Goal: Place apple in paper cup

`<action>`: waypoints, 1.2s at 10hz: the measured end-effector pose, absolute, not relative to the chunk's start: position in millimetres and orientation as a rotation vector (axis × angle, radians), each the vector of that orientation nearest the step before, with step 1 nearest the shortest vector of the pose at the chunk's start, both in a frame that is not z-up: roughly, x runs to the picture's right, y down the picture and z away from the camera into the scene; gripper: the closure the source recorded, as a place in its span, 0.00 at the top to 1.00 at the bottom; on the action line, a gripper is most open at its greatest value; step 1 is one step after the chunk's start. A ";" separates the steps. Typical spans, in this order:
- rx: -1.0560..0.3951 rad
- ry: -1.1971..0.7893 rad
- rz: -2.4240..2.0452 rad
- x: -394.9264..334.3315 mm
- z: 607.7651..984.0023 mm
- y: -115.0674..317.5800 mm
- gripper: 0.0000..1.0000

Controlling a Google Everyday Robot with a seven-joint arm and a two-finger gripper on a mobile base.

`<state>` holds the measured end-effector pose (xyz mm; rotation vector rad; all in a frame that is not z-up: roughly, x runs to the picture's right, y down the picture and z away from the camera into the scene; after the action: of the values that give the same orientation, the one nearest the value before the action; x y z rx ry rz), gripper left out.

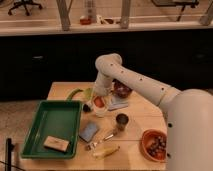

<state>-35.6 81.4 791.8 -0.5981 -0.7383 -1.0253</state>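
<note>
Your apple (99, 101) shows right at the tip of the pincer (96, 103), just above the white paper cup (101, 112), near the middle of the bench (64, 90). You cannot tell whether the pincer is clamped on it. A dark cup (121, 121) stands nearer and to the right, a dark red bowl (121, 90) lies farther right, and a green tray (52, 122) is on the left.

One apple (99, 102) at one pincer (96, 101), two bowls (121, 90) (153, 144)
</note>
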 end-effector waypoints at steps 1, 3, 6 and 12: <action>-0.604 -0.737 -1.022 -34.7 792.3 81.7 0.53; -0.608 -0.735 -1.017 -33.8 792.0 81.0 0.73; -0.612 -0.734 -1.019 -34.7 790.3 81.0 0.80; -0.618 -0.731 -1.025 -37.1 787.3 81.9 0.80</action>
<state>-37.1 81.9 787.3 -0.6181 -0.7314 -1.0251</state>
